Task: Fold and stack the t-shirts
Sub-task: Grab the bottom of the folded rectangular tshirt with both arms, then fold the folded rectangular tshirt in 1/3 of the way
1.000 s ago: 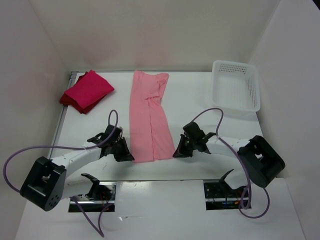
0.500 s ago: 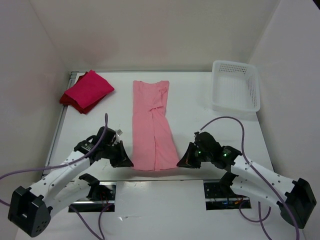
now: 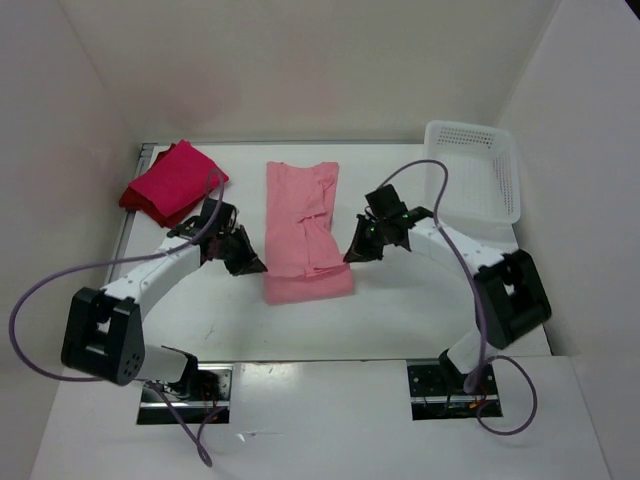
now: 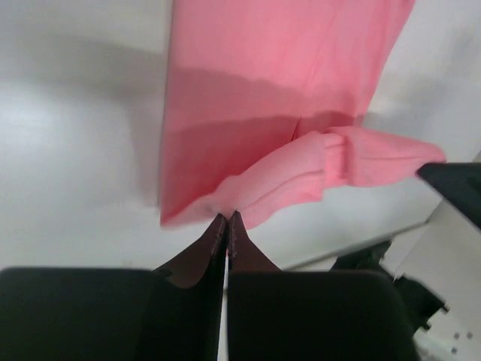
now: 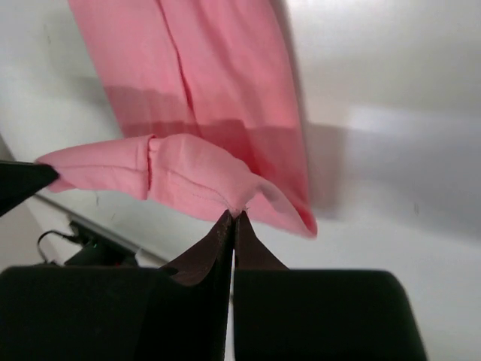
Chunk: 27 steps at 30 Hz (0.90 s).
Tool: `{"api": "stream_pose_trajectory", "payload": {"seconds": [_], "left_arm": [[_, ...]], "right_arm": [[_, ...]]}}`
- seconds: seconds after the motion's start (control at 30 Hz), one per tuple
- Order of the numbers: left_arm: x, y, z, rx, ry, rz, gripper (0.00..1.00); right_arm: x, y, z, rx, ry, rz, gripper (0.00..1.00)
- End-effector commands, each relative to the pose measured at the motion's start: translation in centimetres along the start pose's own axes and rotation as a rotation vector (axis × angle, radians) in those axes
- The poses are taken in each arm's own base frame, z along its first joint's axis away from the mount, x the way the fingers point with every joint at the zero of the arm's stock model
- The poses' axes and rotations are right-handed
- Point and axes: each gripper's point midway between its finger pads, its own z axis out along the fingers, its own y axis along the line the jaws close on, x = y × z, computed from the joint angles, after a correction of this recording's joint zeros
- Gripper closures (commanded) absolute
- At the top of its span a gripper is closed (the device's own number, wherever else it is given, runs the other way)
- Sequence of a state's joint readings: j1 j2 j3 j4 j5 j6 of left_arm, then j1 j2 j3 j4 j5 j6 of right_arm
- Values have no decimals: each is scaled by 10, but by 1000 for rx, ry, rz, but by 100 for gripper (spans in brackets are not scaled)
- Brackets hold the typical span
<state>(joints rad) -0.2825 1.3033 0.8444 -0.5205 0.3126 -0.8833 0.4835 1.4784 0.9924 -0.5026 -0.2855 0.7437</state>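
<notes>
The salmon pink shirt (image 3: 300, 200) lies in the middle of the white surface (image 3: 420, 310) as a long narrow strip running from near to far, its sleeves folded in. Its near hem is raised off the surface and held over the strip's middle, so the near part of the shirt is doubled over on itself and the fold forms its near edge. The left fingers (image 3: 255, 266) are pressed together on the left corner of that raised hem, and the left wrist view shows the cloth pinched right at their tips, with the hem sagging in a soft wrinkled band toward the other arm. The right fingers (image 3: 351, 254) are likewise pinched shut on the right corner of the hem, and in the right wrist view the cloth bunches just above their tips while the flat strip shows on the surface beneath. The two arms reach in from either side, their fingers level with each other across the shirt's width. At the far left corner of the surface a folded crimson shirt (image 3: 178, 180) rests on a dark red shirt (image 3: 133, 199), whose edge shows along its left side. A white perforated basket (image 3: 471, 213) stands at the far right, well apart from the pink shirt.
</notes>
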Motion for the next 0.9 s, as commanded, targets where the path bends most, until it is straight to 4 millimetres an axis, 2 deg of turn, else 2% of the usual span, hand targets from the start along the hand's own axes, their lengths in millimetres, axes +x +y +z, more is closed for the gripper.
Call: {"api": "stream_pose_trajectory", "payload": {"seconds": [0.0,0.03,0.07,0.1,0.13,0.23,0.3,0.33,0.4,0.43,0.47,0.57,0.6,0.63,0.67,0.7,0.73,0.77,0.8,0.83,0.87], "left_arm": [[-65,-27,4,43,-167,81,100],[-72,-30,12,41,-166,81,100],[-83,-28,14,26,-183,79,100],[-100,-40,10,50,-219,84,100],[-104,-37,22,29,-198,84,100],[-133,-38,34,17,-223,73,100],[-142,-37,42,9,-224,73,100],[-149,-40,42,8,-241,76,100],[-157,-38,50,-5,-248,83,100],[-160,-37,52,-15,-252,90,100],[-163,-39,55,-9,-258,93,100],[-180,-27,68,-45,-272,88,98],[-184,-26,75,-39,-279,91,95],[-191,-27,73,-29,-300,90,93],[-197,-29,74,-3,-313,92,88],[-196,-31,75,6,-305,94,80],[-199,-39,72,36,-310,104,63],[-204,-48,64,61,-341,118,55],[-208,-55,55,76,-371,118,42],[-213,-58,44,88,-394,118,37],[-217,-69,25,111,-444,133,33]], "right_arm": [[-44,20,20,-12,-59,-165,100],[-51,11,34,22,-49,-160,100],[-69,21,34,7,-77,-180,100],[-72,22,38,13,-70,-187,100],[-79,20,42,19,-72,-178,100],[-102,19,58,23,-75,-194,100],[-111,20,59,15,-83,-196,100],[-122,23,56,8,-105,-192,100],[-130,16,64,20,-102,-186,100],[-142,17,64,17,-122,-179,100],[-141,10,76,31,-101,-171,100],[-155,2,88,33,-102,-160,100],[-157,2,91,34,-101,-160,100],[-165,7,91,24,-116,-175,100],[-164,5,100,23,-101,-171,97],[-165,5,101,26,-97,-170,93],[-169,11,98,12,-101,-174,87],[-169,11,98,12,-101,-174,75],[-173,17,93,-2,-121,-173,71],[-178,21,88,-6,-146,-180,67],[-177,23,84,-8,-150,-181,62]]}}
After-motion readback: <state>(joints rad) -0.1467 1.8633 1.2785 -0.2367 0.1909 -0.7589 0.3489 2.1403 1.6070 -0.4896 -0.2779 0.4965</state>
